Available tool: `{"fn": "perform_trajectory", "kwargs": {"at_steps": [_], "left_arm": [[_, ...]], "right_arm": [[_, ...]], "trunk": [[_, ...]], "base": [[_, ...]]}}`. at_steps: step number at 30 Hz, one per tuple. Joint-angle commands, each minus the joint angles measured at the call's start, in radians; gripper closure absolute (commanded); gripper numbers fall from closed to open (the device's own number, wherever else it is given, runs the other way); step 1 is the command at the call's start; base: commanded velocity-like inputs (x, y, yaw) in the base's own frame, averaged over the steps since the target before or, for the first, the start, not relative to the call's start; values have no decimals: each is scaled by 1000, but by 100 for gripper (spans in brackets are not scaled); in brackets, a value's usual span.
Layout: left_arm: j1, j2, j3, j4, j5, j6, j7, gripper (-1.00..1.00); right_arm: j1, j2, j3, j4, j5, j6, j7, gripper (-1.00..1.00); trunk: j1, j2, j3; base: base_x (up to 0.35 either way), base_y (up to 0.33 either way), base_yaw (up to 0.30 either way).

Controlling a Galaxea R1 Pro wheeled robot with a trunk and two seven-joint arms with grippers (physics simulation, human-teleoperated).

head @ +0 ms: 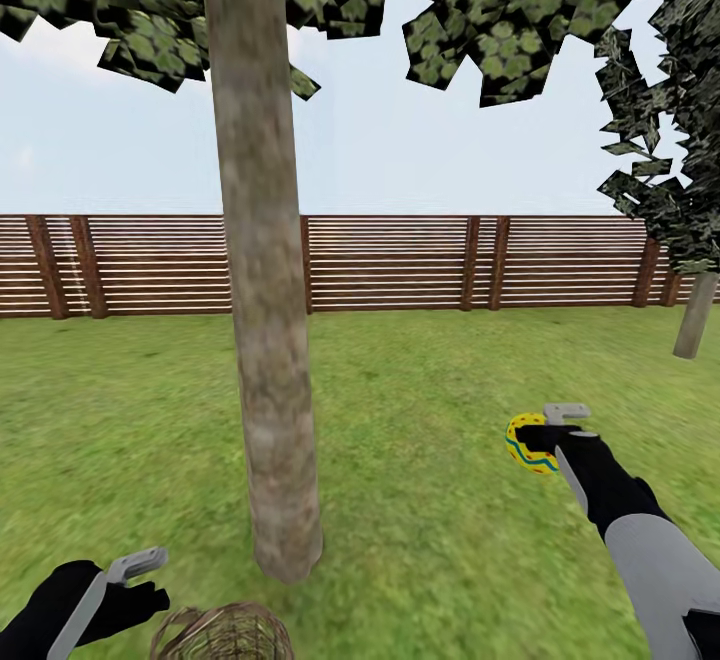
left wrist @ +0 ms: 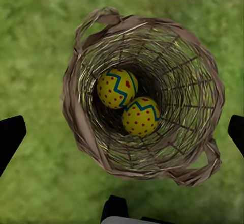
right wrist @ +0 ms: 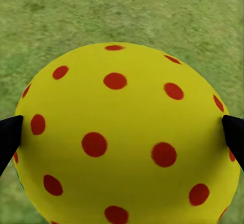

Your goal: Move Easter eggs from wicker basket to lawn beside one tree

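The right end effector [head: 545, 437] grips one Easter egg [head: 527, 443] over the lawn [head: 420, 420] right of the tree [head: 265, 340], ready for placing. The left end effector [left wrist: 122, 132] hovers open above the wicker basket [left wrist: 81, 127], where two eggs [left wrist: 117, 88] [left wrist: 141, 116] remain. The right wrist shows the held egg pinched between fingertips [right wrist: 10, 135].

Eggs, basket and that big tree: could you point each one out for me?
Egg in the right gripper [head: 528, 443]: head view, on its yellow shell.
Two eggs in the basket [left wrist: 117, 88]: left wrist view, on one egg's top.
Wicker basket [left wrist: 195, 89]: left wrist view, inner wall.
Tree [head: 265, 340]: head view, mid-trunk.
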Motion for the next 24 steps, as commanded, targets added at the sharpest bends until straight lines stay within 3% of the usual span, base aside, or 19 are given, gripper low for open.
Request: {"fn": "perform_trajectory", "kwargs": {"at_steps": [1, 24], "left_arm": [[-1, 0, 2, 0, 0, 5, -2, -100], [-1, -17, 0, 0, -5, 4, -3, -100]], "right_arm": [[-1, 1, -2, 0, 10, 5, 3, 100], [-1, 2, 1, -4, 10, 5, 3, 100]], "trunk": [[4, -8, -5], [92, -169, -77]], "base": [[0, 0, 0], [0, 0, 0]]}}
